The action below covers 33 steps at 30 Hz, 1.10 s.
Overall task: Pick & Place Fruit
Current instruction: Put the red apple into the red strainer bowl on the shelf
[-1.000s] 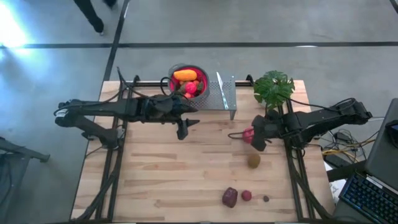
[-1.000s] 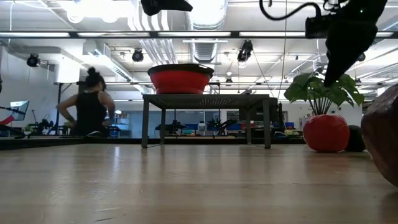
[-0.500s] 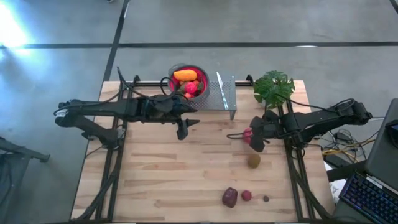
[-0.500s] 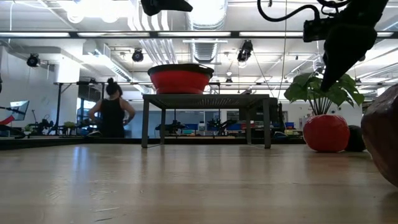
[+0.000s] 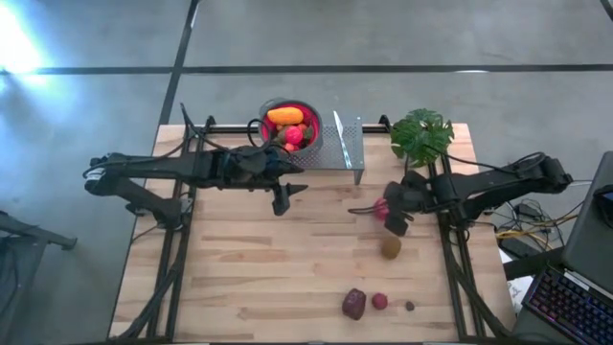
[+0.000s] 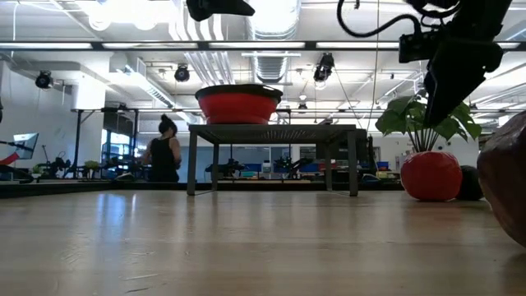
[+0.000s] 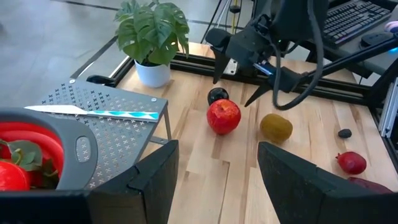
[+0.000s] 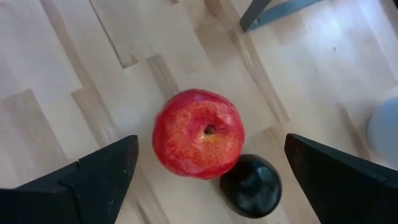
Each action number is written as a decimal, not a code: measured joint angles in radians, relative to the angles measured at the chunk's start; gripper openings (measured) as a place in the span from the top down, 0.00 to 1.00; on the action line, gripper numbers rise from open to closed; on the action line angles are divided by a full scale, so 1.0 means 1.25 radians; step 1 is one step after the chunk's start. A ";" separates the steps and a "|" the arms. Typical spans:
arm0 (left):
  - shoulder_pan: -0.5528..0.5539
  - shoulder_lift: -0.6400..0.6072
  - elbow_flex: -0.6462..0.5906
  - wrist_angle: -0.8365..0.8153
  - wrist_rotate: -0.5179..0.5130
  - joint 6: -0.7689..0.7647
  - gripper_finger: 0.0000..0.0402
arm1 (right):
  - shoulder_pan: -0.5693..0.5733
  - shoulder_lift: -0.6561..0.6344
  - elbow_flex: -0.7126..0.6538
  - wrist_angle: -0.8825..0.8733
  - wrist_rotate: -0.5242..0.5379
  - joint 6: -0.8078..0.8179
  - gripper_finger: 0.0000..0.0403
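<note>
Fingers of the left gripper (image 5: 285, 196) stand partly spread with nothing between them, hovering over the tabletop just in front of the perforated grey metal stand (image 5: 345, 146) at the back edge. On that stand's left end sits the red-lined round plastic bowl (image 5: 312, 113), holding an elongated orange toy fruit (image 5: 285, 116) and several red ones.

Fingers of the right gripper (image 5: 391, 213) spread wide, straddling from above a red toy apple (image 8: 198, 132) on the tabletop; not touching it. A small round black fruit (image 8: 251, 185) lies against the apple. Green leafy potted plant (image 5: 421, 135) at the back right corner.

Nearer the front: brown-green kiwi (image 5: 391, 247) just in front of the right gripper. By the front edge, right of centre, in a row: larger dark maroon fruit (image 5: 354, 304), small red berry (image 5: 380, 301), tiny dark piece (image 5: 409, 307).

A person (image 6: 165, 154) stands in the room beyond.
</note>
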 joint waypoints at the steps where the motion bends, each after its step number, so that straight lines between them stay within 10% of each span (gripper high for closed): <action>1: 0.000 0.000 0.000 0.000 0.000 0.000 0.44 | -0.006 0.004 0.000 0.000 -0.003 -0.005 0.01; 33: 0.000 0.000 -0.002 -0.001 0.000 0.000 0.44 | -0.067 0.019 -0.085 0.079 -0.045 -0.023 0.01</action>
